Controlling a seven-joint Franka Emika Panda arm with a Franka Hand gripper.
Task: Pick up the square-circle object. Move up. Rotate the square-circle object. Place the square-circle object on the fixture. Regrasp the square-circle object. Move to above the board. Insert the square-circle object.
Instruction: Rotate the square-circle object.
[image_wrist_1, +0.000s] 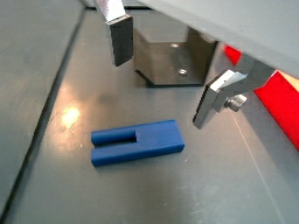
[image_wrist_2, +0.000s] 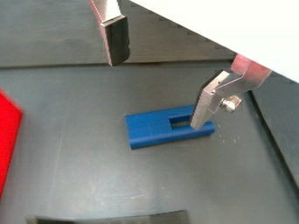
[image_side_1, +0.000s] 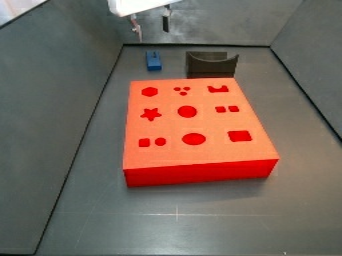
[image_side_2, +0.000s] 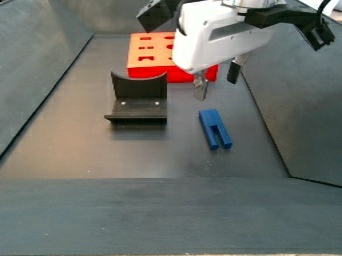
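You are looking at one square-circle object (image_side_2: 214, 129), one fixture (image_side_2: 136, 99) and one board (image_side_1: 194, 129). The blue piece is lying flat on the grey floor near the far wall, just beside the fixture, with bare floor around it. The gripper (image_wrist_2: 163, 66) is hanging directly above it, jaws spread wide and pinching nothing.

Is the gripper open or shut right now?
Open. The gripper hovers over the square-circle object, its fingers spread wide apart with nothing between them.
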